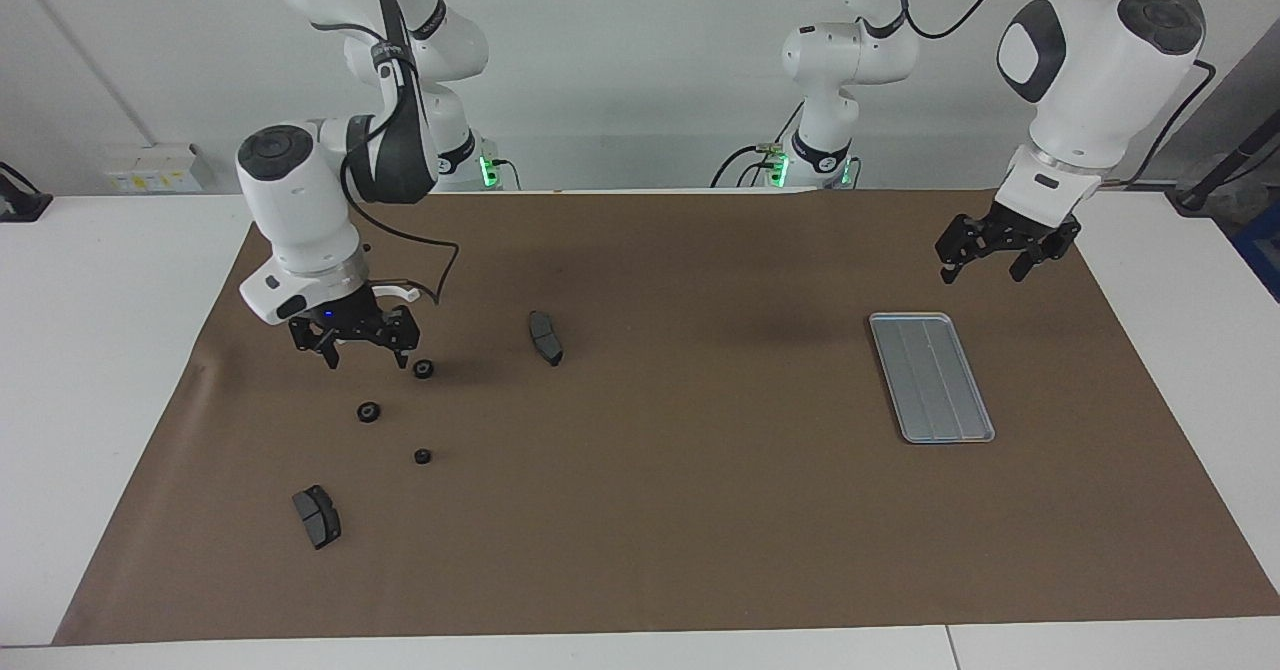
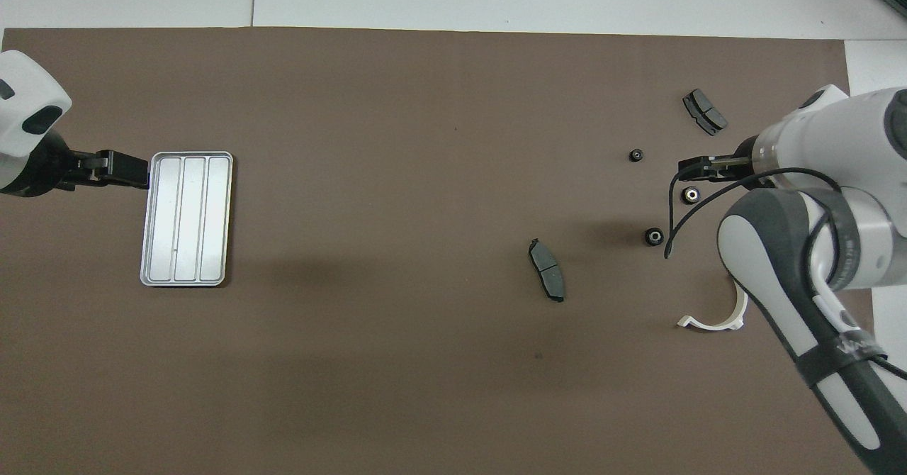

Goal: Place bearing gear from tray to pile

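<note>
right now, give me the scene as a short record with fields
tray: grey tray at the left arm's end, nothing in it
gears: three small black gears on the mat at the right arm's end
brake pads: two, apart
bracket: white half-ring
right gripper: open, holding nothing, beside the gears
left gripper: open, waiting by the tray
</note>
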Controlling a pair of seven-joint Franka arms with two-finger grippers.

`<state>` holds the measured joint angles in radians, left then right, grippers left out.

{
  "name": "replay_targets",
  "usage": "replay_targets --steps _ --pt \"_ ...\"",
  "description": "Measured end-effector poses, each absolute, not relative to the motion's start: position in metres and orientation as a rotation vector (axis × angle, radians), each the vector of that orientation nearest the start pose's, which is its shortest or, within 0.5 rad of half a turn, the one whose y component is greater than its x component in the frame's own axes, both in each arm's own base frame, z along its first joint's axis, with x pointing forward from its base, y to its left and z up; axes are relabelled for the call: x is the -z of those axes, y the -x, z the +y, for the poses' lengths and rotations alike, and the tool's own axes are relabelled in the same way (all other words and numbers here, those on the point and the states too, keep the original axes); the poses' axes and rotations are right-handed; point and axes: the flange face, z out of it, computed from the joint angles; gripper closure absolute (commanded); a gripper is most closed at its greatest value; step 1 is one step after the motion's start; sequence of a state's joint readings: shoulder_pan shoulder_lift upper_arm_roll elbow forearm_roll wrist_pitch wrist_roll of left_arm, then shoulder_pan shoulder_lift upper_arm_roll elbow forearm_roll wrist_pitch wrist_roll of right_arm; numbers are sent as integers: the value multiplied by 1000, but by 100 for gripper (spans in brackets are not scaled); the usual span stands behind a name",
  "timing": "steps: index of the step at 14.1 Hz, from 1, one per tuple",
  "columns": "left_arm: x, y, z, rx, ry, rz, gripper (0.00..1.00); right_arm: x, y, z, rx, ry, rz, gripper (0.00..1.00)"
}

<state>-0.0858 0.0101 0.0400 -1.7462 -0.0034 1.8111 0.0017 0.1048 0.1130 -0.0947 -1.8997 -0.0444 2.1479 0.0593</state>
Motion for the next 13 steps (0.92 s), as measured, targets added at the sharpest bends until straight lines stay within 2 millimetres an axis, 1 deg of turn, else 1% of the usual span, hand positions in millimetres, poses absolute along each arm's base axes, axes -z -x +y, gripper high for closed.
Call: replay_targets --steps 2,5,7,8,9,10,11,13 --pt "-557 -571 -27 88 3144 73 0 -491 -598 -14 196 3180 99 0" --pt "-557 -571 -27 89 3144 73 0 -550 -581 -42 134 3180 183 0" --pt "-557 -571 -27 89 3144 73 0 -588 -570 -53 103 3179 219 0" --pt "-557 -571 -27 89 3144 73 0 -607 -565 -55 81 3179 228 0" --pt "-557 -571 -27 89 3144 73 0 -618 -561 -54 62 3179 230 0" --pt "-557 -571 -27 90 3144 72 0 -624 -557 -54 45 3178 230 0" --pt "-557 -571 -27 90 3144 72 0 -623 -555 -53 24 3178 230 0" --pt "-557 -571 -27 90 3144 72 0 -616 -553 -53 -12 3177 229 0"
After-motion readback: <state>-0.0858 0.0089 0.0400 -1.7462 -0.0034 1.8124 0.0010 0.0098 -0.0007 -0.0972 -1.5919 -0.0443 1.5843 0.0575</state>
